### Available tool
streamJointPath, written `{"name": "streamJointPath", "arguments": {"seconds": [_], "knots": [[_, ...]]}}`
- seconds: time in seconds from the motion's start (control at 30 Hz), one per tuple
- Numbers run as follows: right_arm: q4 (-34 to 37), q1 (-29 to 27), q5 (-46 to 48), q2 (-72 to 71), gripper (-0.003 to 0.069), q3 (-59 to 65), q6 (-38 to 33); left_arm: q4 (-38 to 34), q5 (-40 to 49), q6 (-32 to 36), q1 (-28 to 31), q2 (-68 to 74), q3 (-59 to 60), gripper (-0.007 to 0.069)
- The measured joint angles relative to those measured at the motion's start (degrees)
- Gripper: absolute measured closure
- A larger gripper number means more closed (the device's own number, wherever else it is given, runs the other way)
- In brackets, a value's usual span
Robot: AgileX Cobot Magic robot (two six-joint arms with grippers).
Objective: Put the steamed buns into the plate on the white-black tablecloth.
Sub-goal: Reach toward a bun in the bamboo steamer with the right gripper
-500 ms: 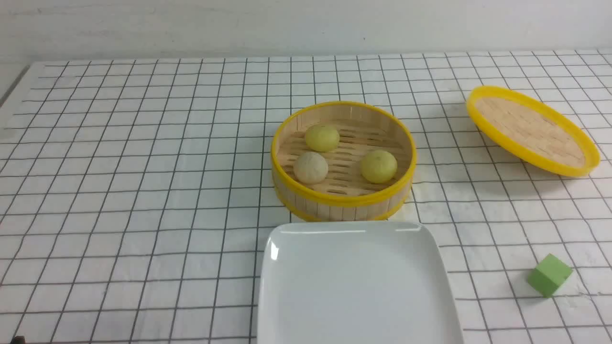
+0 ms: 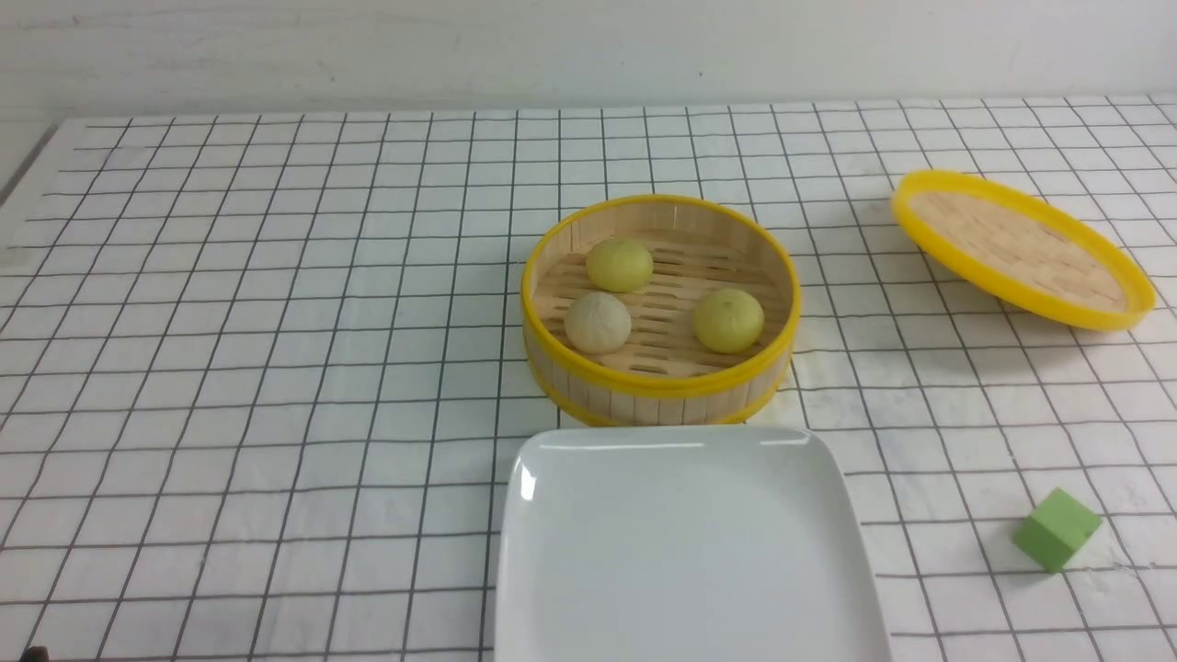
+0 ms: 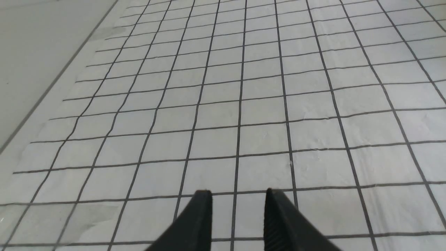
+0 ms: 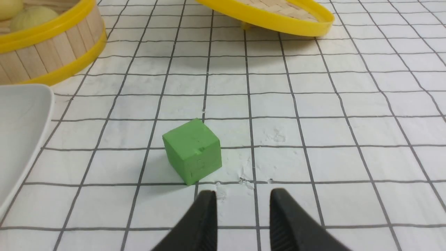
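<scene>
Three steamed buns lie inside the round bamboo steamer basket [image 2: 662, 391]: a pale yellow one [image 2: 619, 265] at the back, an off-white one [image 2: 598, 323] front left, and a second yellow one [image 2: 728, 320] front right. The white square plate [image 2: 680, 552] stands bare on the white-black tablecloth [image 2: 276, 368], just in front of the basket. Neither arm shows in the front view. My left gripper [image 3: 238, 193] is open above bare cloth. My right gripper [image 4: 244, 194] is open too, just in front of the green cube [image 4: 192, 150], with nothing between its fingers.
The yellow-rimmed bamboo lid [image 2: 1021, 248] rests tilted at the back right. The green cube [image 2: 1057, 529] sits to the right of the plate. In the right wrist view the basket [image 4: 52, 45] and the plate's rim [image 4: 21, 118] show to the left of the cube.
The bamboo lid has settled slightly flatter on the cloth. The buns, basket, plate and cube have not moved.
</scene>
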Motion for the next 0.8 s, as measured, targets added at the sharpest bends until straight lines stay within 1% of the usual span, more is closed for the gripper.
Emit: {"name": "streamJointPath", "arguments": {"seconds": [0.63,0.7,0.73,0.77,0.8], "knots": [[-0.56,0.00,-0.41,0.00,0.0420,0.02,0.21,-0.31,0.00,-0.41,0.00,0.00,0.00,0.0384],[2.46,0.00,-0.81,0.00,0.0420,0.09,2.96,-2.83,-0.48,-2.89,0.00,0.00,0.00,0.0384],[3.05,0.00,-0.81,0.00,0.0420,0.09,2.96,-3.89,-0.54,-3.82,0.00,0.00,0.00,0.0384],[8.14,0.00,-0.95,0.00,0.0420,0.21,7.25,-9.73,-1.02,-8.88,0.00,0.00,0.00,0.0384],[12.07,0.00,-1.07,0.00,0.0420,0.23,9.52,-13.24,-1.20,-12.00,0.00,0.00,0.00,0.0384]]}}
